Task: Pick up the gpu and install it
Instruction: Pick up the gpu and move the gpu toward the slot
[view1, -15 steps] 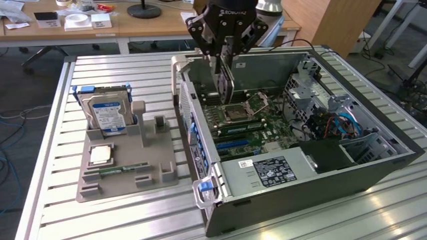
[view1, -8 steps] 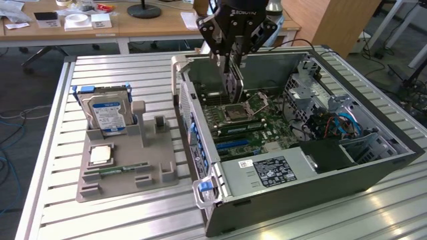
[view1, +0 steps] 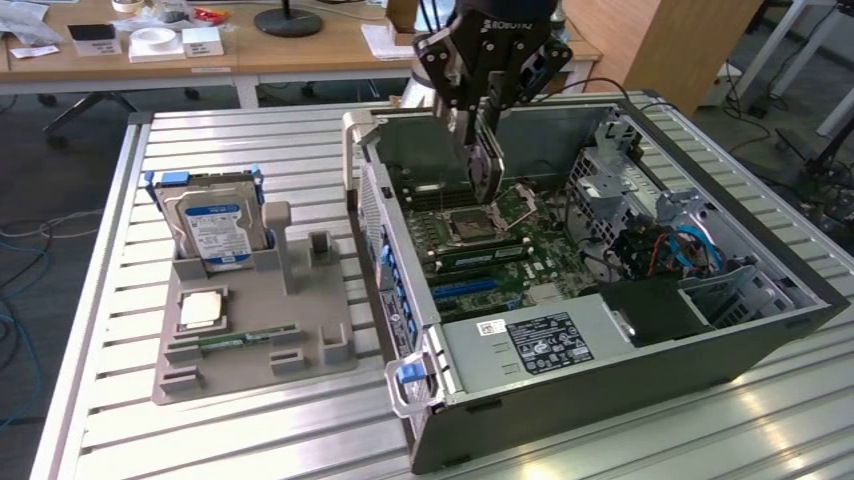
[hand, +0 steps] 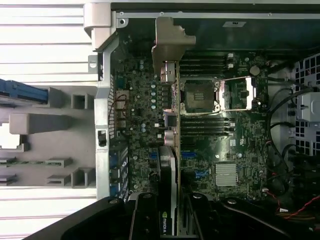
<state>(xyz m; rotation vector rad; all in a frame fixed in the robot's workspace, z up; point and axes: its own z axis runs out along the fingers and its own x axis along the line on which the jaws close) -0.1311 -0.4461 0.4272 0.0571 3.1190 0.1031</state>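
Lab or workshop, slatted aluminium workbench (view1: 240, 140) at centre bearing an opened computer tower (view1: 667, 372), cluttered wooden desks (view1: 314, 52) upper left, loose cables (view1: 16, 232) on floor at left edge.

Access is coming from above through the open side of the dark grey metal computer case (view1: 747, 340), and the thin black gpu card (hand: 172, 120) hanging edge-on in the black gripper (view1: 477, 125) is taking up the middle over the green motherboard (view1: 534, 255). On the exterior view's right, the silver perforated drive cage (view1: 627, 190), the blue and black cables (view1: 687, 245) and the black box-shaped cover (view1: 654, 308) are crowding things. The flipped-up silver CPU socket frame (hand: 235, 95) is poking up just beside the card.
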